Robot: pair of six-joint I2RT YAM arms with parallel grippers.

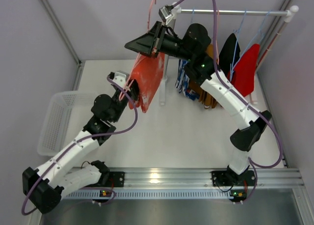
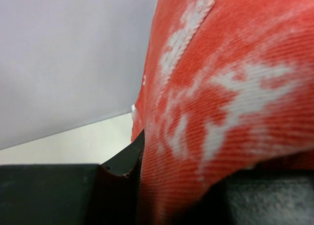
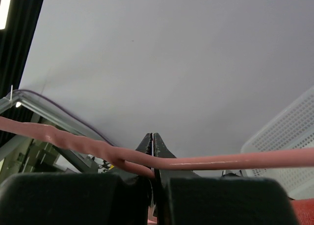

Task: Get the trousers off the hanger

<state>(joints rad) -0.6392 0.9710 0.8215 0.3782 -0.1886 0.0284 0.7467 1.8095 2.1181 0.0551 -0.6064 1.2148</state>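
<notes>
right gripper [image 3: 153, 146] pinched tight on the hanger [image 3: 221, 161] wire | trousers [image 1: 147, 77] hang straight below it, long axis running down to my left gripper [image 1: 131, 95], closed on the lower fabric | I'd pull with the left, down and away from the right

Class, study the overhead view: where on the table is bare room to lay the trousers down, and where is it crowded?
Widest bare patch: the table centre, bordered by the left arm, right arm and front rail. A smaller strip lies behind the basket, left of the trousers. Crowded: under the rack, where hung garments dangle.
</notes>
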